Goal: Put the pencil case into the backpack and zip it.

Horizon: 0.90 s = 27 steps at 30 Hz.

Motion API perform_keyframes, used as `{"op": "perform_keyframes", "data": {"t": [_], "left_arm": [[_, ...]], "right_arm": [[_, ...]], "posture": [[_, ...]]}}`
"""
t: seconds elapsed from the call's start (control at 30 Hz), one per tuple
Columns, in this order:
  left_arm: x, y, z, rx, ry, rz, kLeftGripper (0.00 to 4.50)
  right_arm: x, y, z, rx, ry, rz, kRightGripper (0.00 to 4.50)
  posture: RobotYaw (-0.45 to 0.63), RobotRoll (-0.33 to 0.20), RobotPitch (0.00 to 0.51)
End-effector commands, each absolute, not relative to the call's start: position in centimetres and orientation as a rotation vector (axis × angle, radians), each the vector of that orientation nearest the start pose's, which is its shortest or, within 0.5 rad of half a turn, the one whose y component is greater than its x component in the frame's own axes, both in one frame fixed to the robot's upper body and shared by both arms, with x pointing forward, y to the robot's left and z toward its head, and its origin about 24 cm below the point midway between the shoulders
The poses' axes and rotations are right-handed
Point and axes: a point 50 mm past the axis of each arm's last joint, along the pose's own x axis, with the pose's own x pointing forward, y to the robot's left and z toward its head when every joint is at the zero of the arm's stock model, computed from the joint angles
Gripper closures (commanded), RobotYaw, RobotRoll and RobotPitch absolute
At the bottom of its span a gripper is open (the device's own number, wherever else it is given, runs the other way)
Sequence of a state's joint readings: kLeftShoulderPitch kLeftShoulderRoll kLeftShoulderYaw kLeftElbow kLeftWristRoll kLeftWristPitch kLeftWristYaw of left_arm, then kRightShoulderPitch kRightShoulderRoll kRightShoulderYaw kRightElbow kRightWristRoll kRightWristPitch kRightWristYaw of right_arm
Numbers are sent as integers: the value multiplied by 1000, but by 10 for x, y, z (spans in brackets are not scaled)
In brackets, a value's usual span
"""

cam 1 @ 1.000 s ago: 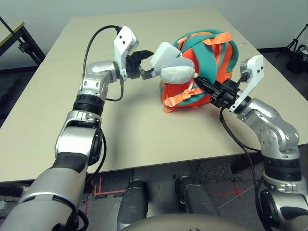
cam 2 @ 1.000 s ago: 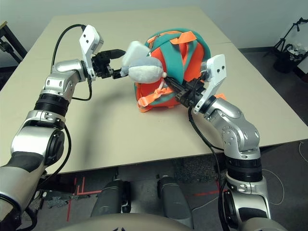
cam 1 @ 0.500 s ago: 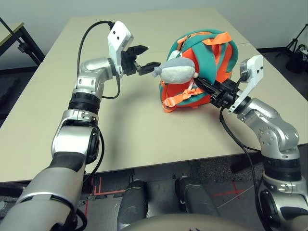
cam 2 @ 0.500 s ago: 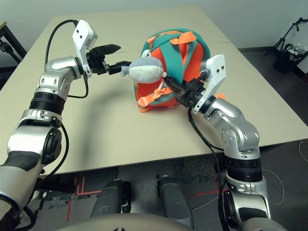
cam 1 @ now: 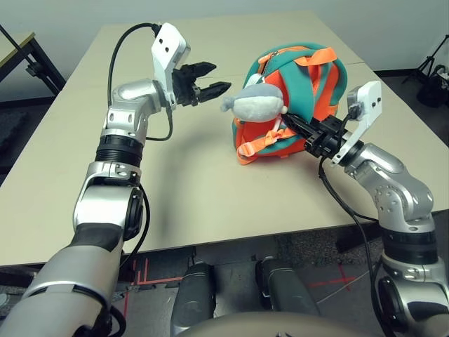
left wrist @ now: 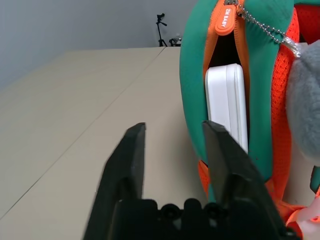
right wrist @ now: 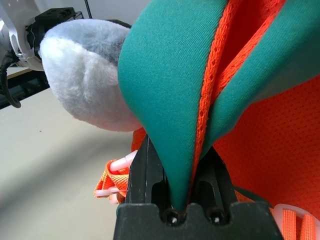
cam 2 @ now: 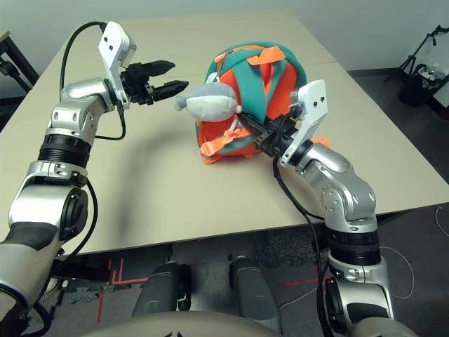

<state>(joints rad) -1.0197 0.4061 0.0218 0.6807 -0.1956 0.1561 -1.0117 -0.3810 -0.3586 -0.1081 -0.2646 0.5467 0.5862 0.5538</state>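
Note:
The orange and teal backpack (cam 1: 302, 77) stands on the table with its grey plush charm (cam 1: 259, 105) hanging at the front. Its zipper gapes, and the white pencil case (left wrist: 227, 107) sits upright inside the opening, below the orange zipper pull (left wrist: 226, 17). My left gripper (cam 1: 207, 81) hovers just left of the backpack, open, with nothing between its fingers (left wrist: 131, 150). Low on the backpack's right side, my right gripper (cam 1: 298, 125) is shut on a fold of the teal trim (right wrist: 170, 100).
The tan table (cam 1: 196, 175) has bare surface left of and in front of the backpack. A black stand (cam 1: 31, 67) is beyond the table's left edge. A tripod (cam 1: 435, 70) stands on the floor at the far right.
My left gripper has let go of the pencil case, which is now inside the backpack. It has pulled back left and up, and its fingers have narrowed. The right arm has held still.

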Motion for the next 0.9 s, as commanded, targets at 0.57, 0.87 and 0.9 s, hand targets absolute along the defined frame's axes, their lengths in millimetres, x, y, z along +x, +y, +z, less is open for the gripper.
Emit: {"op": "perform_keyframes", "data": {"t": [0.57,0.87,0.9], "left_arm": [[386,121,184,135,-31,-1051,4500],[391,105,176,112,-15,-1066,4500],[392,103,176,109,-14,-1071,4500]], "right_arm": [[287,-151,175,106,-120,773,4216],[286,-152,176,103,-127,771,4216],[286,-152,176,102,-127,771,4216]], "posture": [[-185,0,93],[-193,0,86],[-193,0,86]]}}
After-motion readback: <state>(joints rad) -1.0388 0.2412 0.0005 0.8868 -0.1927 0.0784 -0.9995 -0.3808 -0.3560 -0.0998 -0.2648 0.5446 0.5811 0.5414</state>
